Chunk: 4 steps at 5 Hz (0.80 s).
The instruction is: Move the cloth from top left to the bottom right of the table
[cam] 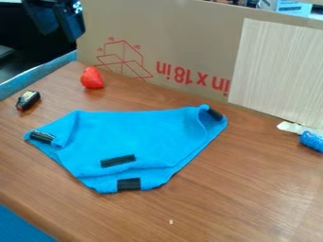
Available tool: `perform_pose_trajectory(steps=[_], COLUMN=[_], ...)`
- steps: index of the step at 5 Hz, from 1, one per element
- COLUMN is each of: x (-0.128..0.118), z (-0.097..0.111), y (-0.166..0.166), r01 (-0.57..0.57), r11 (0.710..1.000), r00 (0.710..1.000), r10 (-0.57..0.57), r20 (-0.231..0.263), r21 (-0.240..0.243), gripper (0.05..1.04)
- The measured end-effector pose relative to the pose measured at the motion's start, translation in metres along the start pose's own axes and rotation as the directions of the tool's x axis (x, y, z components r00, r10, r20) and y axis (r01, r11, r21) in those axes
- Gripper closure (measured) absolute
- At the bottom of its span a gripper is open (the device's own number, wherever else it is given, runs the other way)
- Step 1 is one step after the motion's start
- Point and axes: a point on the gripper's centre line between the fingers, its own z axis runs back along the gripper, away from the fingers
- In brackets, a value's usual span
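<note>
The blue cloth (132,137) lies partly folded on the left and middle of the brown wooden table (252,189), with black strips near its corners and front edge. Part of the black gripper (56,19) hangs at the upper left of the view, beyond the table's back left corner, high up and well apart from the cloth. It is open.
A red strawberry-like object (92,78) sits behind the cloth, and a small black object (28,100) lies near the left edge. A cardboard panel (189,28) stands along the back. At the right edge is a blue roll-like object (311,141) with white material.
</note>
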Motion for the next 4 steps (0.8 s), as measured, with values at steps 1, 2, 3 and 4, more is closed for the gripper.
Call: perform_pose_trajectory(steps=[1, 2, 3, 4], x=[-0.003, -0.018, -0.032, -0.042], z=[-0.011, -0.033, -0.057, -0.079], y=[0.001, 0.0, 0.001, 0.004], r01=[-0.006, 0.019, 0.042, 0.047], r11=[1.0, 1.0, 0.999, 0.999], r00=[1.0, 0.998, 0.997, 0.997], r10=[0.005, -0.02, -0.043, -0.047], r20=[-0.028, -0.055, -0.069, -0.066], r21=[-0.018, -0.017, -0.015, -0.001], gripper=[0.083, 0.083, 0.083, 0.083])
